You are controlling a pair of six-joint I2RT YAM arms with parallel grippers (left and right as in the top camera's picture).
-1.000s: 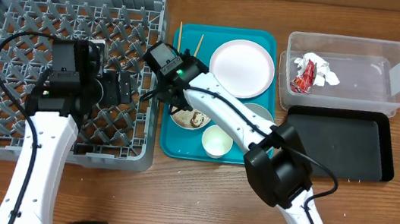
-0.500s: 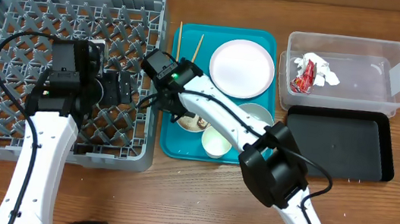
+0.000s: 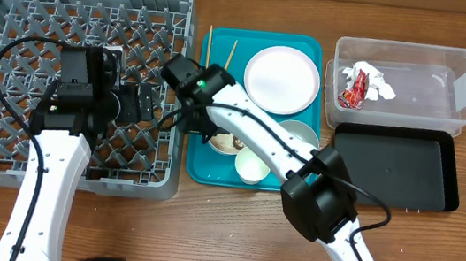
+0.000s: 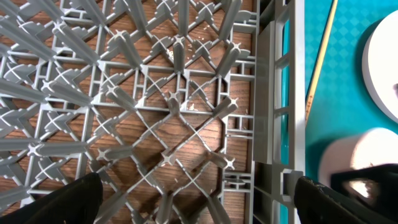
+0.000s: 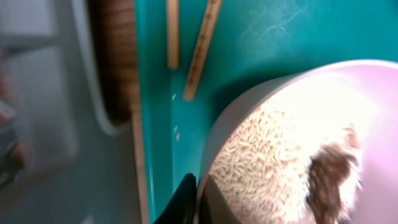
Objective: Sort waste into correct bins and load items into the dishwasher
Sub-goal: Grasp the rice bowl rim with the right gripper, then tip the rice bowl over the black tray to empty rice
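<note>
The pink bowl (image 5: 239, 109) of rice (image 5: 261, 155) and a brown lump (image 5: 333, 171) sits by the teal tray's (image 5: 249, 37) left edge. The right gripper (image 5: 196, 198) is clamped on its rim, and the left gripper (image 4: 199, 199) is spread open above the dish rack (image 4: 155, 93). It looks like the emptying step; next, lift level and tip into a bin.

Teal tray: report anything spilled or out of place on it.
A few loose rice grains lie on the teal tray beside the pink bowl, outside it. The two chopsticks lie slightly splayed. Nothing else stands out.

Overhead top-down; right wrist near bowl (image 5: 367, 87)
</note>
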